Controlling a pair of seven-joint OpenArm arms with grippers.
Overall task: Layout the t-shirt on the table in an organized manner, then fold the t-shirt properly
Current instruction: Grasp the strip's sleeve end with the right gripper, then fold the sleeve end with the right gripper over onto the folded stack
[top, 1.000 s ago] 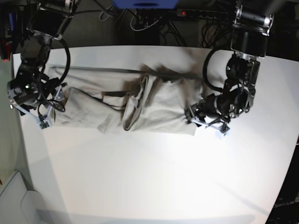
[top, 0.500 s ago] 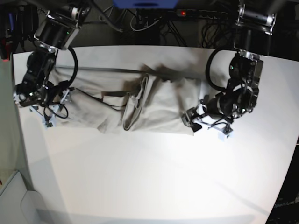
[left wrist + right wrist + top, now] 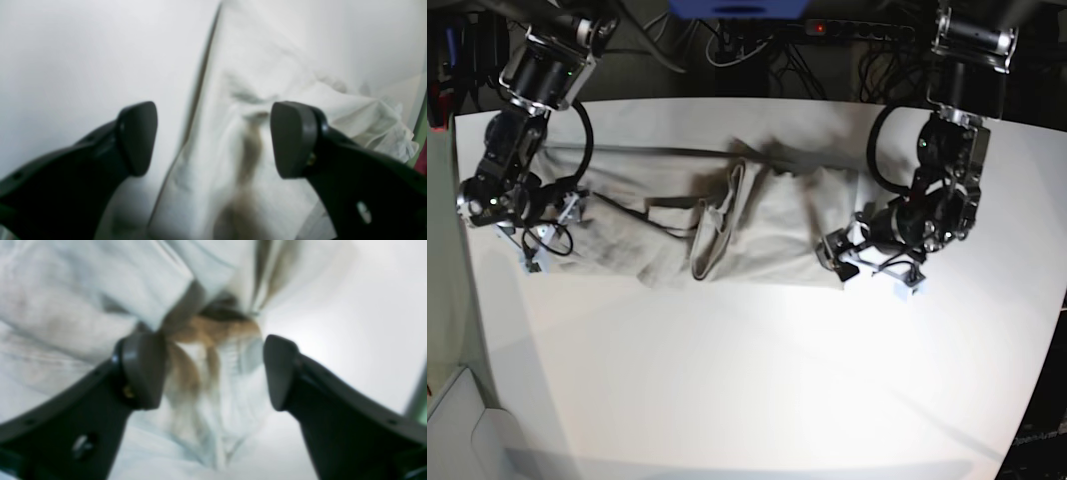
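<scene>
The pale grey-beige t-shirt (image 3: pixel 767 220) lies stretched sideways across the far half of the white table (image 3: pixel 747 380), with a bunched fold near its middle. My left gripper (image 3: pixel 845 262) hovers at the shirt's right end. In the left wrist view this gripper (image 3: pixel 215 140) is open over the shirt's seamed edge (image 3: pixel 260 60), with bare table (image 3: pixel 83 50) to one side. My right gripper (image 3: pixel 549 232) is at the shirt's left end. Seen from the right wrist, it (image 3: pixel 211 371) stands open astride a rumpled bunch of cloth (image 3: pixel 66 290), one finger (image 3: pixel 143 370) against it.
A power strip (image 3: pixel 857 30) with a red light and loose cables lie behind the table's far edge, next to a blue object (image 3: pixel 737 8). A grey bin corner (image 3: pixel 457 430) shows at the lower left, off the table.
My left gripper opened, let go of the shirt's right corner and drew slightly right. My right arm came down a little toward the shirt's left end, jaws still open.
</scene>
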